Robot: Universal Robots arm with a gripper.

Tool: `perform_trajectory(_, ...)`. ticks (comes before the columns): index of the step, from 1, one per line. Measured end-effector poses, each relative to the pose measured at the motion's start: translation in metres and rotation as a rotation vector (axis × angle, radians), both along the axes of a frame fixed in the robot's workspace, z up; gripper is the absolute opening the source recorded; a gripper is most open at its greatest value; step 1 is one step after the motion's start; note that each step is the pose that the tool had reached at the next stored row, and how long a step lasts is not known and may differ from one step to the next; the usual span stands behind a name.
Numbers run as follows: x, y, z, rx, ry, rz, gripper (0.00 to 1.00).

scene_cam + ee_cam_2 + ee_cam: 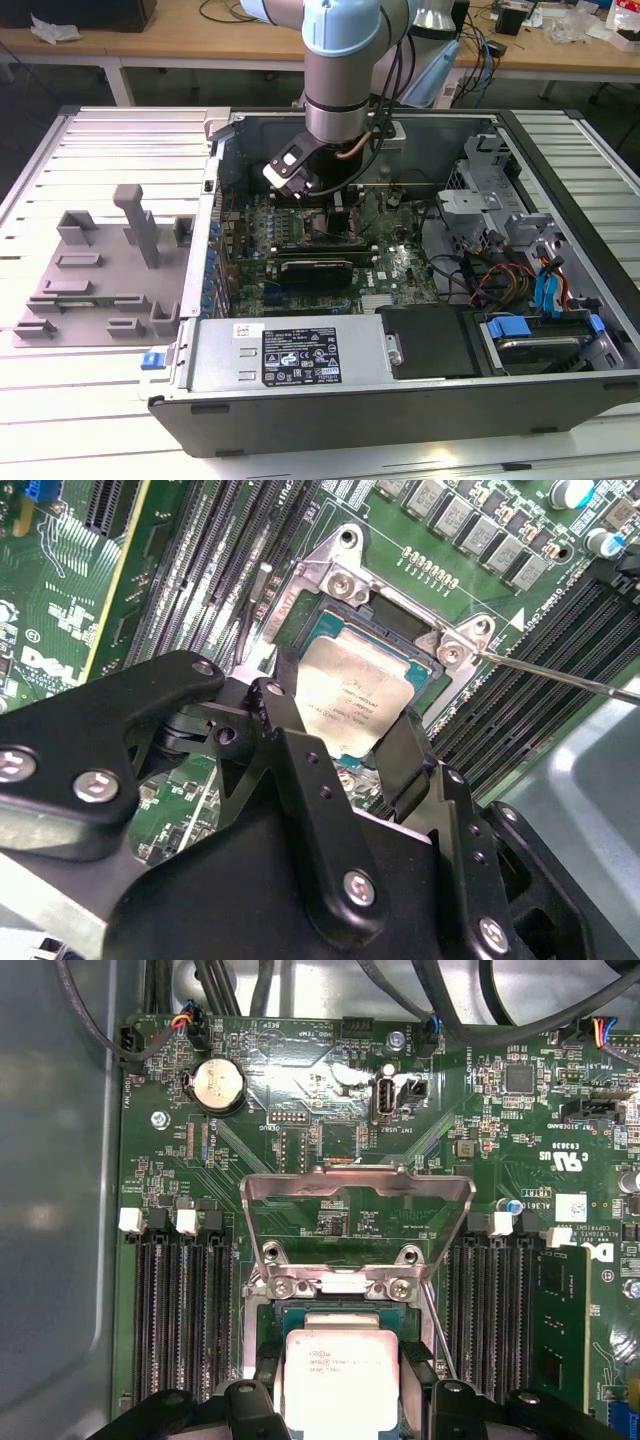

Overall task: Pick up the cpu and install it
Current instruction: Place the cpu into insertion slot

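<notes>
The cpu (345, 695), a flat square chip with a silver top, sits between my gripper's (345, 738) black fingers (290, 735), which press on two opposite edges. It is level over the open socket (400, 620) on the green motherboard, at or just above the seat; I cannot tell if it touches. In the first wrist view the cpu (335, 1375) lies below the raised metal load plate (355, 1185), with the gripper (338, 1385) shut on it. In the exterior view the arm (340, 90) reaches down into the computer case.
A thin socket lever (560, 675) sticks out beside the socket. Rows of memory slots (180, 1320) flank it on both sides. The case walls, power supply (290, 355) and drive cages (530, 250) hem in the arm. A grey tray (100, 270) lies at the exterior view's left.
</notes>
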State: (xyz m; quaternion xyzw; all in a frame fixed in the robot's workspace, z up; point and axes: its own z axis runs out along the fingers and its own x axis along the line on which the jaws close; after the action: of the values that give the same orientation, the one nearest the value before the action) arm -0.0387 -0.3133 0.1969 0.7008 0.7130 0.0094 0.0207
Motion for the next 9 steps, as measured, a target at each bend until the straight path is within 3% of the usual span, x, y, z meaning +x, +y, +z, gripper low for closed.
perform_trajectory(9, 0.0000, 0.0012, -0.0001, 0.0000, 0.0000, 0.000, 0.55)
